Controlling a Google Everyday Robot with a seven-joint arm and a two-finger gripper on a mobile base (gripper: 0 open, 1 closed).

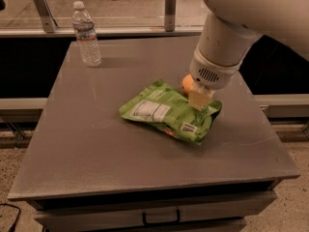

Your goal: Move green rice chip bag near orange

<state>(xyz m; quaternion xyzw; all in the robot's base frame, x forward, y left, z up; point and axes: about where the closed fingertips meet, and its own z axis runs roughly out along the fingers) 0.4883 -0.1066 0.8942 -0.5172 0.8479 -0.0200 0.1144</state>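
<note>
The green rice chip bag (166,112) is held just above the grey table (96,149), right of the middle, with its white label panel facing up. My gripper (200,99) comes down from the upper right and is shut on the bag's far right edge. The orange (186,83) sits on the table just behind the bag's far edge, touching or nearly touching it. It is partly hidden behind my gripper's wrist, so only its left part shows.
A clear water bottle (87,33) stands upright at the table's back left. A glass barrier with metal posts (170,8) runs behind the table. The table's right edge (270,129) is a short way right of the bag.
</note>
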